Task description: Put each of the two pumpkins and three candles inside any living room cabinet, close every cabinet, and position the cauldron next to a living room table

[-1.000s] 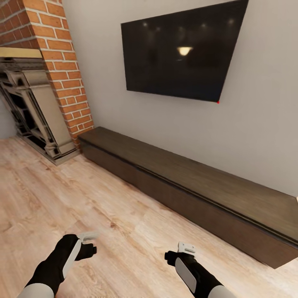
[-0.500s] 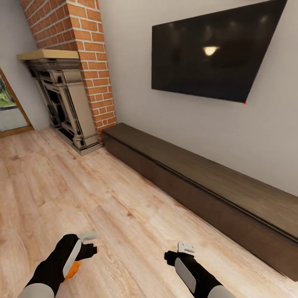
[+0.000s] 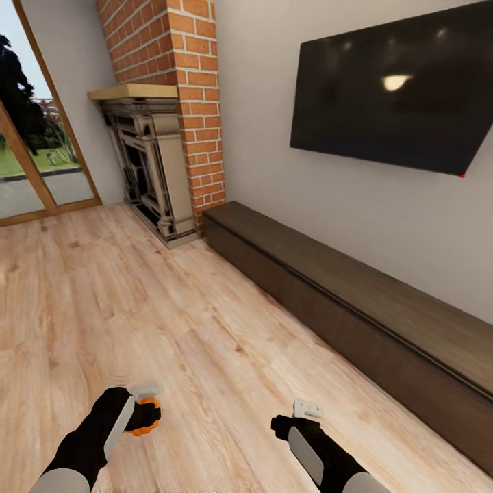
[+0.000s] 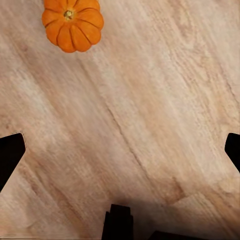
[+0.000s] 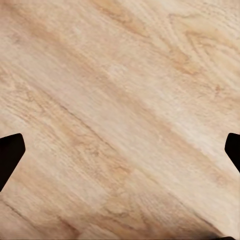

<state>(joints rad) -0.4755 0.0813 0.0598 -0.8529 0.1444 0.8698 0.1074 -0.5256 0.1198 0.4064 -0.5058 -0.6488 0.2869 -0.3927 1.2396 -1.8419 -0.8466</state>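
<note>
My left jaws (image 4: 120,150) and right jaws (image 5: 120,150) both hang spread wide and empty over the wooden floor (image 3: 171,329), an orange pumpkin (image 4: 73,24) lying just beyond my left fingertips (image 4: 10,152).

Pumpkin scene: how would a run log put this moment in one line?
pumpkin: on floor | left gripper: open above it | right gripper: open | cabinet: closed

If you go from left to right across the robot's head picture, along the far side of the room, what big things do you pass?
Glass door → fireplace → brick chimney → cabinet, with the TV on the wall above it.
</note>
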